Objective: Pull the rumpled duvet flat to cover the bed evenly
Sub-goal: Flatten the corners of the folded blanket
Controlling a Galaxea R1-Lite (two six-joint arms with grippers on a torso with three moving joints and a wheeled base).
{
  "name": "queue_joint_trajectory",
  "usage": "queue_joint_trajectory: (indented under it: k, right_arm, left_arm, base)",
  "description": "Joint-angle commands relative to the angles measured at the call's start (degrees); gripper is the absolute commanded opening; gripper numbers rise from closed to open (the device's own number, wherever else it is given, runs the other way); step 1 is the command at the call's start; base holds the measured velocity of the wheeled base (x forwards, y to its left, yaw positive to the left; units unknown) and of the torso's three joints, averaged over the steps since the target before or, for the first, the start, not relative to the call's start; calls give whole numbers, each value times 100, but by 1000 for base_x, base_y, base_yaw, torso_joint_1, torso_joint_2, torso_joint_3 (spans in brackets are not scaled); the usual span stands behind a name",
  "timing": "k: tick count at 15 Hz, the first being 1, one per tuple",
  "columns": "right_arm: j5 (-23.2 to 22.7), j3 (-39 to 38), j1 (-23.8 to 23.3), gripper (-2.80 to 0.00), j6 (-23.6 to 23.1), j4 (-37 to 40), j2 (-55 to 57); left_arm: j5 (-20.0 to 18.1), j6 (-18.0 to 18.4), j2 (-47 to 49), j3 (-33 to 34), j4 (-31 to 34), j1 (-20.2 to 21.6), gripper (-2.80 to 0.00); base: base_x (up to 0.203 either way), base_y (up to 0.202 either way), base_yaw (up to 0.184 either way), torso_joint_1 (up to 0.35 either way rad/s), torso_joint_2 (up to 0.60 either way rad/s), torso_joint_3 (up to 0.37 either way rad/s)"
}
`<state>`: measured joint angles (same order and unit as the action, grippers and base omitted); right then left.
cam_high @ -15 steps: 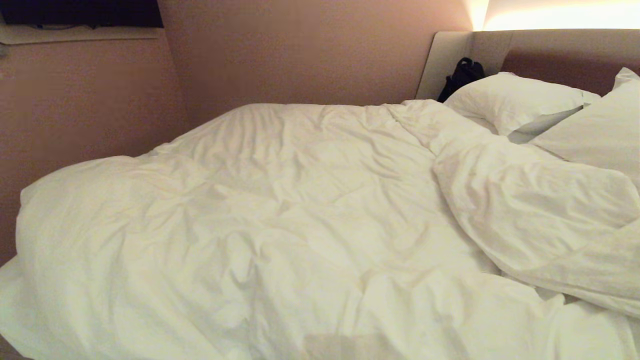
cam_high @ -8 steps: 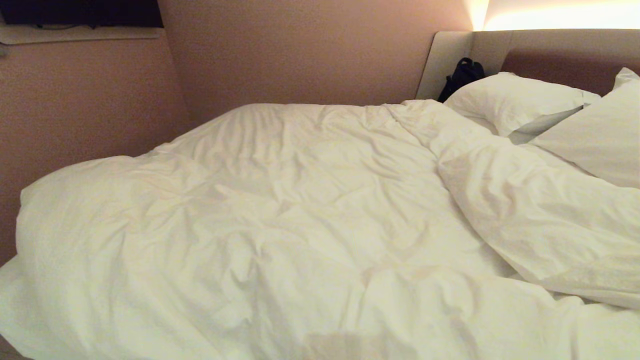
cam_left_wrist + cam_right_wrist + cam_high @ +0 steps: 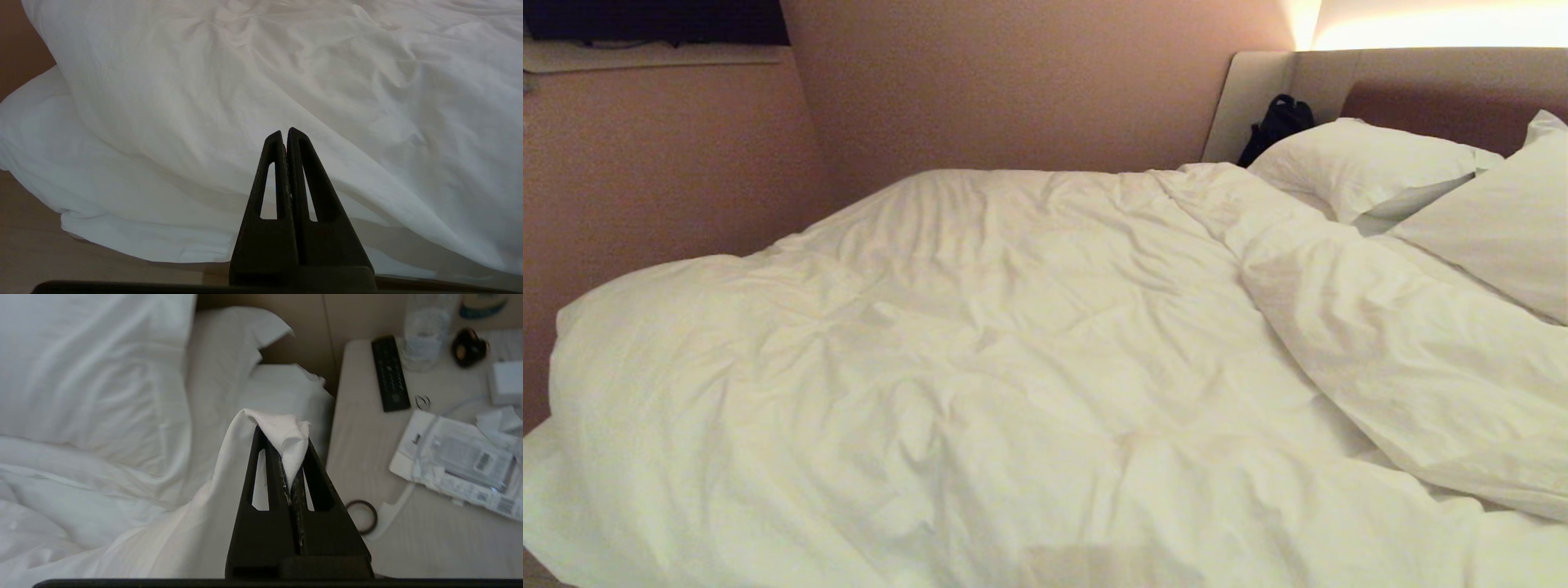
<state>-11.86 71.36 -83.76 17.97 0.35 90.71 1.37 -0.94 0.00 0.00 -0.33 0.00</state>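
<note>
The white puffy duvet (image 3: 980,351) lies wrinkled over most of the bed, whose padded headboard (image 3: 1421,82) stands at the back right. On the right a turned-over flap of the duvet (image 3: 1405,359) slants toward the pillows. Neither arm shows in the head view. My right gripper (image 3: 282,437) is shut on a corner of the duvet (image 3: 196,522), and the cloth bunches over its fingertips, held above the bed's edge beside the nightstand. My left gripper (image 3: 286,132) is shut with nothing in it. It points at the duvet (image 3: 286,61) hanging over the bed's side.
Two white pillows (image 3: 1364,163) (image 3: 1503,220) lean at the headboard, with a black bag (image 3: 1278,122) in the corner behind them. A nightstand (image 3: 367,457) beside the bed carries a remote (image 3: 390,373), a water bottle (image 3: 427,330), a dark ring (image 3: 361,516) and a plastic packet (image 3: 461,457). A wall runs along the bed's far side.
The duvet's turned-over flap on the right has been drawn rightward and lies lower and flatter, baring more of the near pillow. The rest of the duvet has barely shifted.
</note>
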Motion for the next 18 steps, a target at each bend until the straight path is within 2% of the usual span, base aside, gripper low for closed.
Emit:
queue_joint_trajectory:
  k: [1, 6, 9, 12, 15, 18]
  right_arm:
    - [-9, -26, -76, -280, 6, 0, 104]
    - [6, -43, -250, -280, -3, -8, 509]
    - [270, -51, -263, -280, -37, -15, 857]
    - [247, -52, -242, -280, -79, -18, 1084]
    - [226, -34, -167, -280, -337, -18, 1320]
    - [228, -22, -117, -280, -347, -12, 1397]
  left_arm:
    - [4, -3, 0, 0, -2, 0, -280]
    - [4, -3, 0, 0, -2, 0, -280]
    - [4, -3, 0, 0, -2, 0, -280]
    - [4, -11, 0, 0, 0, 0, -280]
    - [4, -3, 0, 0, -2, 0, -280]
    - [4, -3, 0, 0, -2, 0, -280]
  base:
    - [0, 0, 0, 0, 0, 0]
    - [0, 0, 0, 0, 0, 0]
    - [0, 0, 0, 0, 0, 0]
    - [0, 0, 0, 0, 0, 0]
    - [0, 0, 0, 0, 0, 0]
    - [0, 0, 0, 0, 0, 0]
